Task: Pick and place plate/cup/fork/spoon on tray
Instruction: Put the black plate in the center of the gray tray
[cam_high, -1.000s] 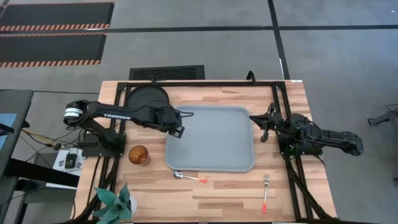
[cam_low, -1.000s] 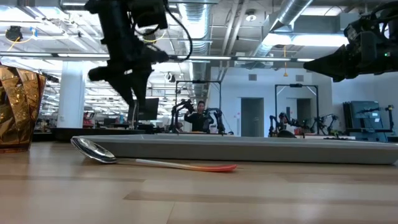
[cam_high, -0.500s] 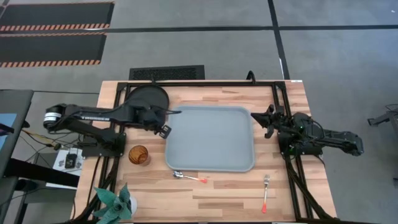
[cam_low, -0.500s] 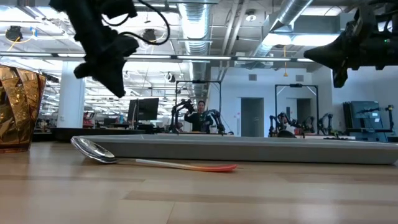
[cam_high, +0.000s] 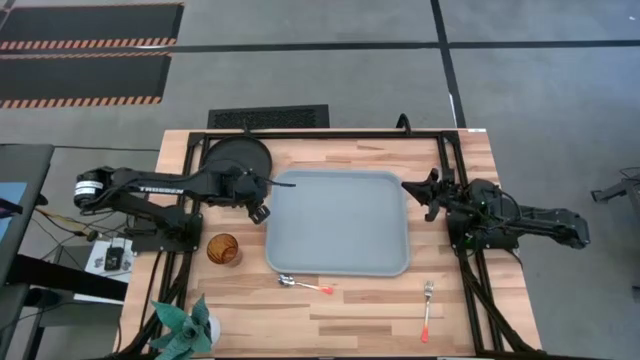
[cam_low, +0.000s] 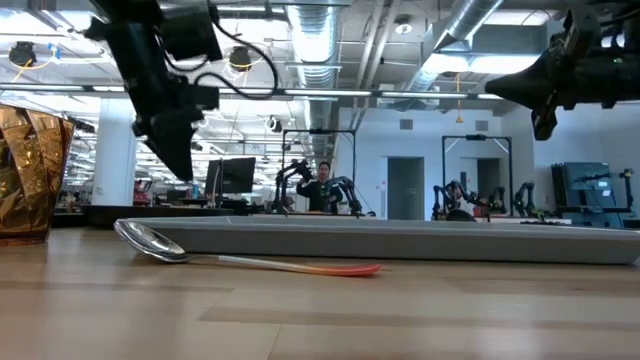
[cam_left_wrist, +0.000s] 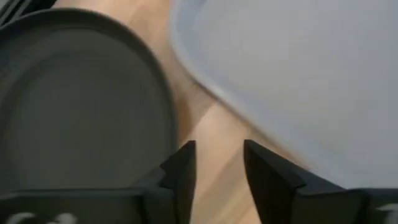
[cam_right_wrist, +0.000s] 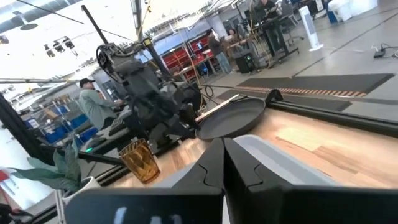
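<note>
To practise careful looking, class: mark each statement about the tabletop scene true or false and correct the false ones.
1. The tray has nothing on it. True.
2. The cup stands on the plate. False: it stands on the table, apart from the plate, beside the tray's left edge.
3. The spoon lies on the table just in front of the tray. True.
4. The left gripper holds the fork. False: its fingers are open and empty between plate and tray; the fork lies on the table nearer the right gripper.
5. The right gripper's fingers are shut. True.
</note>
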